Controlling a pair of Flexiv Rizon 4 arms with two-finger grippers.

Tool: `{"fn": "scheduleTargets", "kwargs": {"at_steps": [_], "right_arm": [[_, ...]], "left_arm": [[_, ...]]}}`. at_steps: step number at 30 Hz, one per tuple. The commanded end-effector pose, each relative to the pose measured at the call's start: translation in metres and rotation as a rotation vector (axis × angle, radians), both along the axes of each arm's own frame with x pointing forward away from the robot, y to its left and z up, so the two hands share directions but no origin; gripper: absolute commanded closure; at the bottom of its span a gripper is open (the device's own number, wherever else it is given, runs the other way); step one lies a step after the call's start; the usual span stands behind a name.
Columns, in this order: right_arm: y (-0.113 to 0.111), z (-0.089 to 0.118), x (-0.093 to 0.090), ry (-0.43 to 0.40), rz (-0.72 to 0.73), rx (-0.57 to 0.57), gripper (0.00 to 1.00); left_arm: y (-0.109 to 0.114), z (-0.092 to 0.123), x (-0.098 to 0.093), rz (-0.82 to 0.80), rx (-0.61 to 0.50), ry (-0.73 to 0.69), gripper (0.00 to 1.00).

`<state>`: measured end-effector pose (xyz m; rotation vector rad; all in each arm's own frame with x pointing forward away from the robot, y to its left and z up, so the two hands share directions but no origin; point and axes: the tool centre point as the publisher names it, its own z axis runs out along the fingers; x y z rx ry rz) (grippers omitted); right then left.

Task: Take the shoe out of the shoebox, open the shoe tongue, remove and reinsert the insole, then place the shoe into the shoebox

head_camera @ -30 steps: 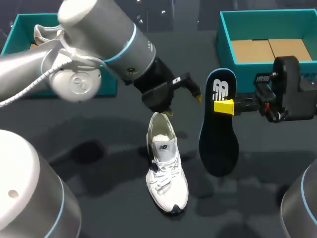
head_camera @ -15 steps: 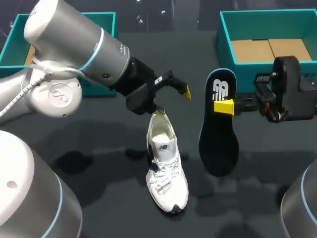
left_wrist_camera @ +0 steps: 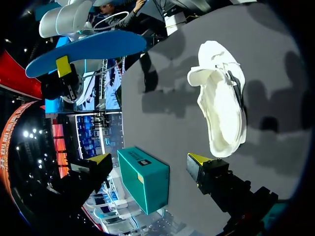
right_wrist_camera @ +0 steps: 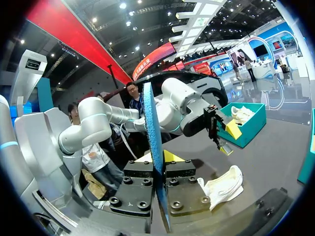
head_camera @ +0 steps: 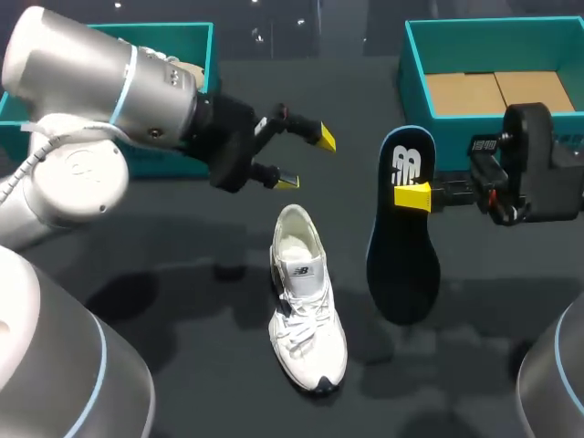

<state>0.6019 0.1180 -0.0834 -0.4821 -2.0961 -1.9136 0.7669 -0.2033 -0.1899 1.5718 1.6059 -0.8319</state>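
A white shoe lies on the dark table, toe toward me; in the left wrist view the shoe lies ahead of the open fingers. My left gripper hangs open above and behind the heel, touching nothing. At the right, my right gripper is shut on the dark blue insole, which hangs upright above the table. The right wrist view shows the insole edge-on between its fingers, with the shoe beyond. The teal shoebox stands at the back right.
A second teal box stands at the back left, mostly hidden by my left arm; the right wrist view shows that box with another white shoe in it. Brown cardboard lines the right shoebox.
My left gripper has pulled back and to the left, away from the shoe's heel, staying open. The shoe, the right arm and the insole have not moved.
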Motion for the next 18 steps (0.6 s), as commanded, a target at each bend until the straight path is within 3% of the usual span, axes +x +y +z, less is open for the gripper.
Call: {"fn": "scheduleTargets", "kwargs": {"at_steps": [1,5,18], "right_arm": [[0.001,-0.001,0.000,0.000,-0.001,0.000,1.00],[0.001,-0.001,0.000,0.000,-0.001,0.000,1.00],[-0.023,-0.022,0.083,0.298,0.011,-0.020,1.00]], "left_arm": [[0.013,0.000,-0.003,-0.002,-0.102,0.004,0.00],[0.017,0.005,0.000,-0.009,-0.140,0.020,0.00],[0.032,0.017,0.001,0.012,-0.248,0.044,0.00]]}}
